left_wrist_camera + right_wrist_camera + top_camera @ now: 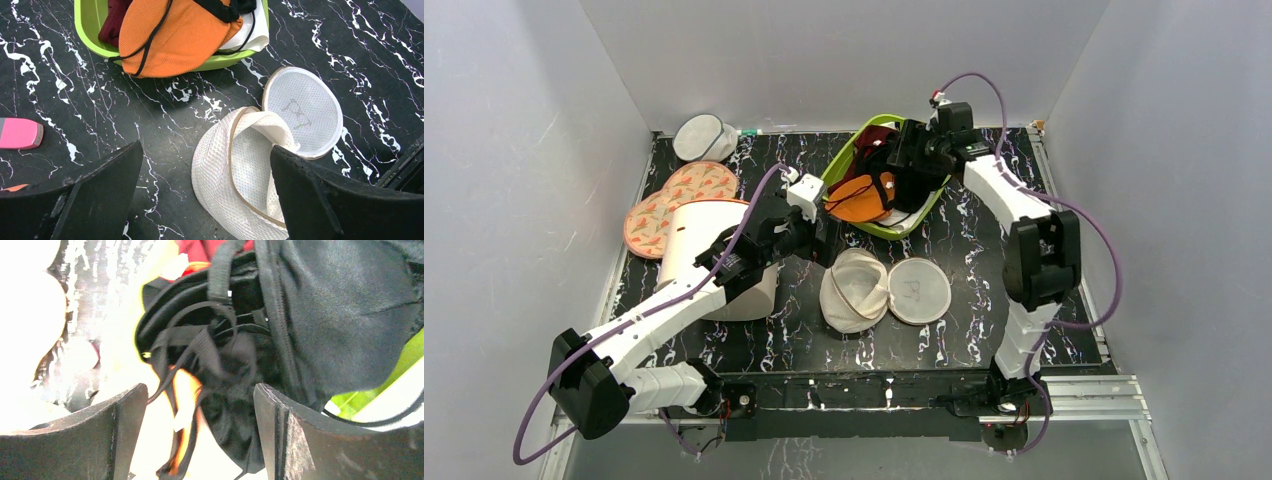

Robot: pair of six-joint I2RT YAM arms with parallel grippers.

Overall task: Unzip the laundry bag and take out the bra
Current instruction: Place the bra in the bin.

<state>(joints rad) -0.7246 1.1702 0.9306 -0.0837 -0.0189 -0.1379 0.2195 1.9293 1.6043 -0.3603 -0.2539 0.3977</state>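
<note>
The laundry bag (pixel 854 290) lies unzipped mid-table, its round lid (pixel 919 290) flipped flat to the right. In the left wrist view the laundry bag (pixel 235 170) gapes and only white mesh shows inside. My left gripper (pixel 809 240) hovers just above and left of it, open (pixel 205 150), holding nothing. The orange bra (pixel 861 197) with black straps lies in the green basket (pixel 849 150); its cup (pixel 185 40) hangs over the rim. My right gripper (pixel 904 150) is over the basket, open (pixel 200 387), with an orange edge of the bra (pixel 187 390) and a black strap loose between the jaws.
A black garment (pixel 340 315) and a dark red cloth (pixel 115 20) share the basket. A large cream cylinder with a red rim (pixel 714 250) lies under my left arm. Patterned discs (pixel 679 205) and a greyer mesh pouch (pixel 702 138) are at the back left. Grey walls close in three sides.
</note>
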